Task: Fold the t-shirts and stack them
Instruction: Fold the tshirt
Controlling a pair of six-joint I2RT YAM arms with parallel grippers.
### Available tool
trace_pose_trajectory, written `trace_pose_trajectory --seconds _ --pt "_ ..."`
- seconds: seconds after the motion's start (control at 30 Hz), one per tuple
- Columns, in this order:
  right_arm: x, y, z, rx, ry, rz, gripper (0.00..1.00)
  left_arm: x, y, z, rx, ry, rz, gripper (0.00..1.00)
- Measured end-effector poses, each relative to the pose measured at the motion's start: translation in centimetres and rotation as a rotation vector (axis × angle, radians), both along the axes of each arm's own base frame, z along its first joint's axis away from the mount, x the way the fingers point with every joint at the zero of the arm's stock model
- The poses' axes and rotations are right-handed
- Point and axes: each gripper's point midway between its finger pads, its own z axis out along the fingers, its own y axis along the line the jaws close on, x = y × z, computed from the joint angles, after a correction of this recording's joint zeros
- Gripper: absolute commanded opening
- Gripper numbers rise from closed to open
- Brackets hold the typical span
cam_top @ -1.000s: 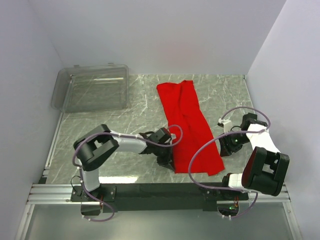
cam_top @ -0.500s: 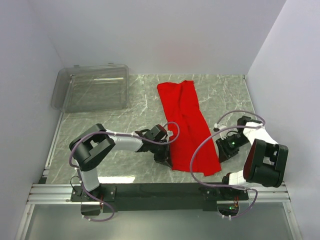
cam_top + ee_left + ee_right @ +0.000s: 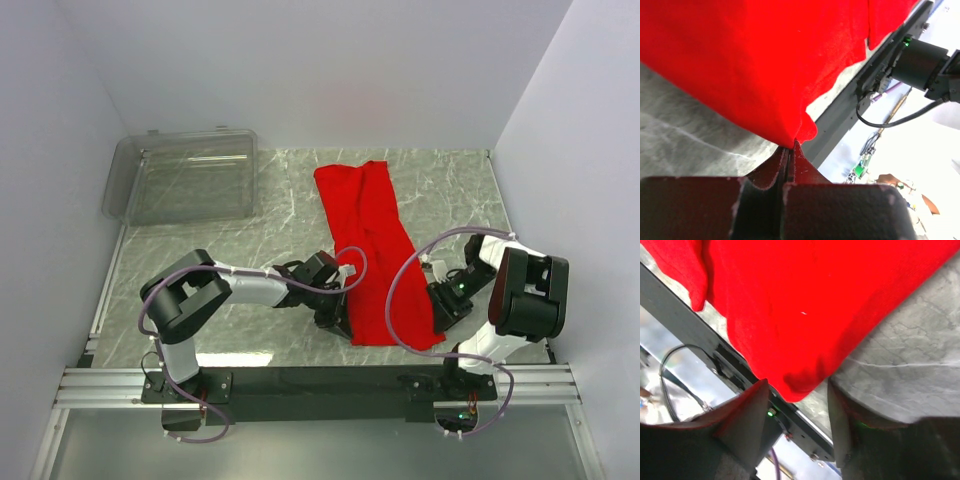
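Two grippers sit at the near end of the t-shirt (image 3: pixel 372 235), one per corner. The t-shirt is a long red strip, looks already folded lengthwise, lying flat on the table (image 3: pixel 250 250) from far centre to near right.

L gripper (image 3: pixel 338 318): clenched on the near-left hem corner. Wrist view shows the L gripper (image 3: pixel 790 146) w/ fingers pressed together and the cloth tip pinched between.

R gripper (image 3: pixel 440 312): at the near-right corner. In the wrist view the R gripper (image 3: pixel 797 386) has fingers spread, cloth corner between them but not clamped, so released.

Step, prob: secure both near corners, then fold the near end up toward the far end. To do it well:
- R should close on the corner through all layers, approx same bite as L.
- Lift both together, same height, hem taut so the middle doesn't sag.
- Carry straight along the strip and lay hem on far edge, sides aligned.

Around / in the way:
- R arm's purple cable (image 3: pixel 392 300) loops over the near part of the cloth; may snag or drag it on the lift.
- Rail (image 3: pixel 320 385) runs near the hem.
- Side wall (image 3: pixel 580 150) is near the R arm, so little room to swing out.
- Clear bin (image 3: pixel 185 180) at far left, well apart, no issue.
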Motion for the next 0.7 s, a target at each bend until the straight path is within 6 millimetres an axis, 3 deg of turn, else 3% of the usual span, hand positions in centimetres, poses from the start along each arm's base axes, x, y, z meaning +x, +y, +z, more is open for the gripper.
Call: trace_pose_trajectory --seconds 0.07,0.2,0.47,0.7 --pt "-0.1 -0.1 0.0 -0.008 0.019 -0.004 0.81 -0.2 -0.2 0.1 -0.007 0.003 -0.006 0.01" --pt "-0.4 -0.3 0.6 -0.028 0.06 -0.02 0.83 -0.4 -0.2 0.2 -0.011 0.006 -0.013 0.01" --pt "0.0 -1.5 0.2 -0.151 0.036 0.004 0.77 -0.3 -0.3 0.3 -0.017 0.003 -0.013 0.01" --pt "0.1 -0.8 -0.1 -0.176 0.039 0.076 0.68 -0.1 -0.6 0.3 -0.023 0.0 -0.014 0.01"
